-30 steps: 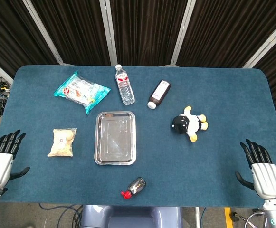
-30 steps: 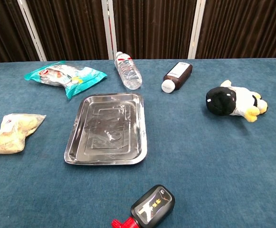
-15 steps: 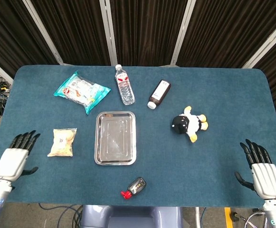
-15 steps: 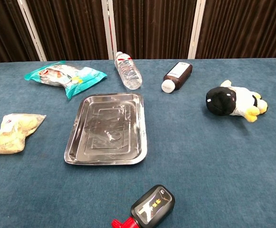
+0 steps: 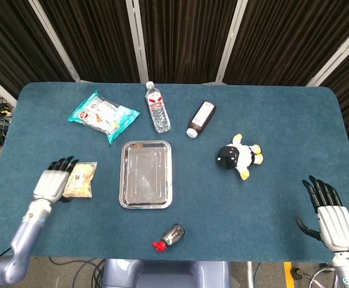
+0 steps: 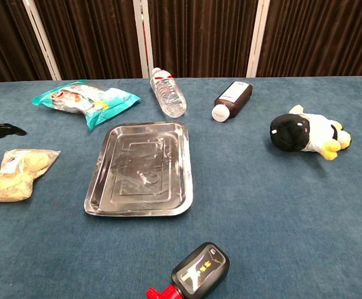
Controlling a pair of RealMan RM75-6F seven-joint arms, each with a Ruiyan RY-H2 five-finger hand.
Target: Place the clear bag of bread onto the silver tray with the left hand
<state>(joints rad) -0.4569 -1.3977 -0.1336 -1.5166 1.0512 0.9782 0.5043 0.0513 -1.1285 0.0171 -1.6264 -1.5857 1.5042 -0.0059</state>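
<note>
The clear bag of bread [image 5: 81,179] [image 6: 14,173] lies flat on the blue cloth, left of the silver tray [image 5: 146,174] [image 6: 142,168]. The tray is bare inside. My left hand [image 5: 53,180] hovers at the bag's left edge with its fingers spread, holding nothing; in the chest view only its dark fingertips [image 6: 6,130] show at the left border. Whether it touches the bag is unclear. My right hand [image 5: 330,217] is open at the near right corner of the table, far from both.
A teal snack bag [image 5: 103,115], a water bottle [image 5: 157,107] and a brown bottle [image 5: 201,119] lie behind the tray. A plush penguin [image 5: 239,155] sits to its right. A small black bottle with a red cap [image 5: 169,236] lies near the front edge.
My left hand has moved from the table's left edge rightward and forward, up to the bread bag. Its fingertips have entered the chest view. The right hand and all objects stay still.
</note>
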